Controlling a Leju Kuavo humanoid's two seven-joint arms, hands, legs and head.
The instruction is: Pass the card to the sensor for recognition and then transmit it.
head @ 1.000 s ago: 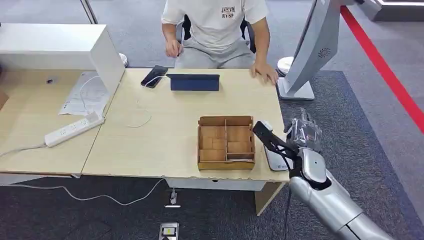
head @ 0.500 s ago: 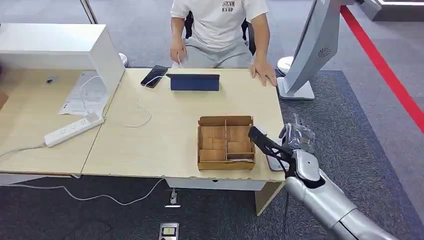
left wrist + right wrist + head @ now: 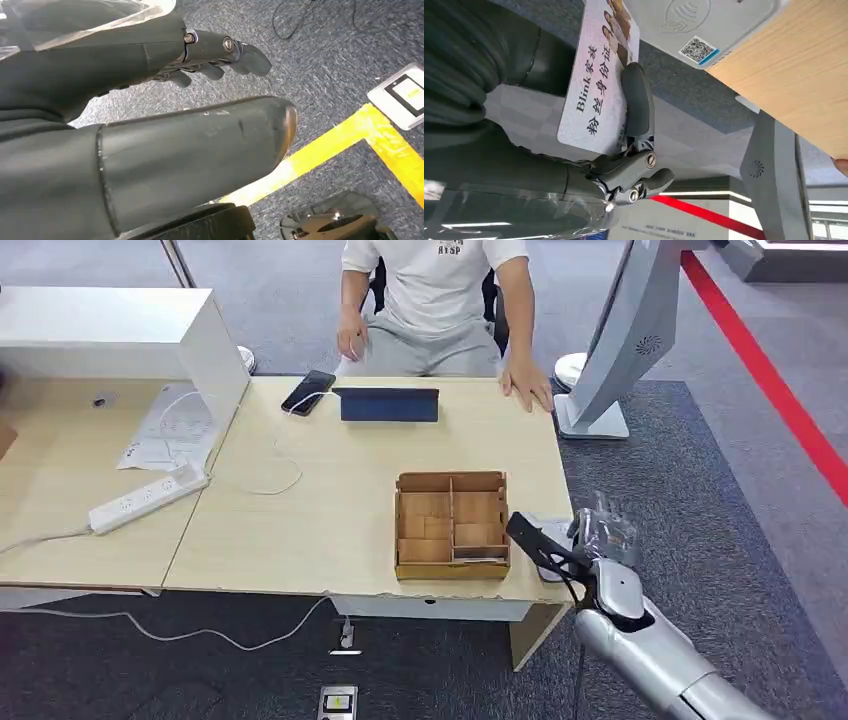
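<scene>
the right hand (image 3: 603, 530) pinches the card (image 3: 600, 85) between thumb and a finger at the desk's (image 3: 330, 510) near right corner, just beside the white sensor (image 3: 694, 20) lying there, with the compartmented cardboard box (image 3: 452, 525) close on its other side. the left hand (image 3: 150, 100) hangs over grey carpet and a yellow floor line (image 3: 345, 145), holding nothing, fingers loosely apart. across the desk a person (image 3: 435, 300) sits with one hand flat on the far edge, behind a dark tablet (image 3: 389, 404) and a phone (image 3: 308, 392), and a grey stand (image 3: 620, 340) rises off the desk's right side.
</scene>
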